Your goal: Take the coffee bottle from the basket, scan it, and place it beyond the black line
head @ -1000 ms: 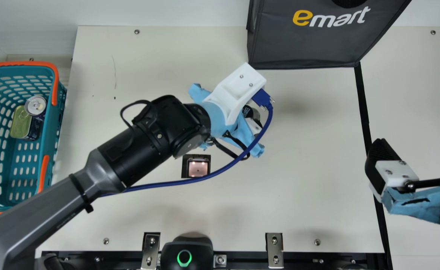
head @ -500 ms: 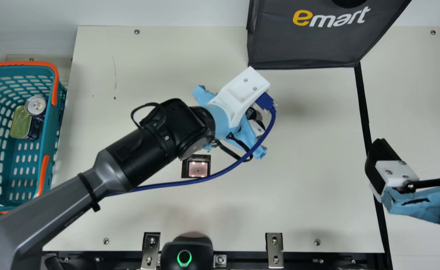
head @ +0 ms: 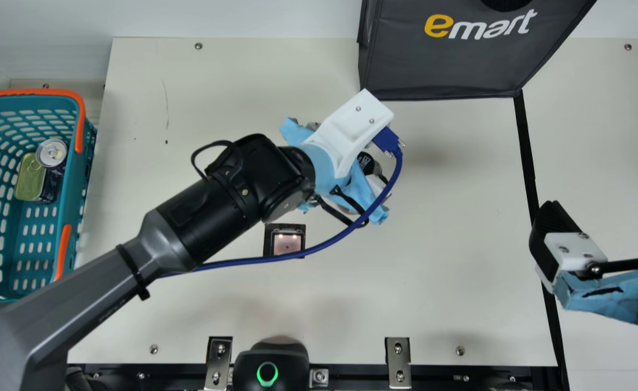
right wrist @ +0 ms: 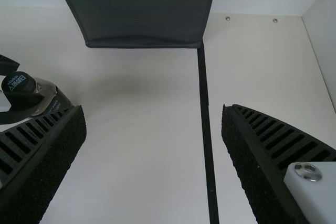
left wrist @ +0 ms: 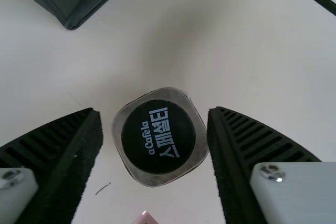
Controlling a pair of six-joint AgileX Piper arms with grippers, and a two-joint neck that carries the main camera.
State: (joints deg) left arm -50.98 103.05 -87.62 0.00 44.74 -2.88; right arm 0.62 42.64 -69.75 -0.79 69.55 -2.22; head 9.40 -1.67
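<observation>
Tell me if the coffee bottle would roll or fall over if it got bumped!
The coffee bottle stands cap-up, so a push near its top could tip it. Its outline looks like a square with rounded corners, so it probably wouldn't roll far.

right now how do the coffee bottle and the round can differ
The coffee bottle has a black cap with pale print; the round can has a silver top. The coffee bottle is between the parted jaws of the left gripper; the round can sits in the basket. Both tops are round.
</observation>
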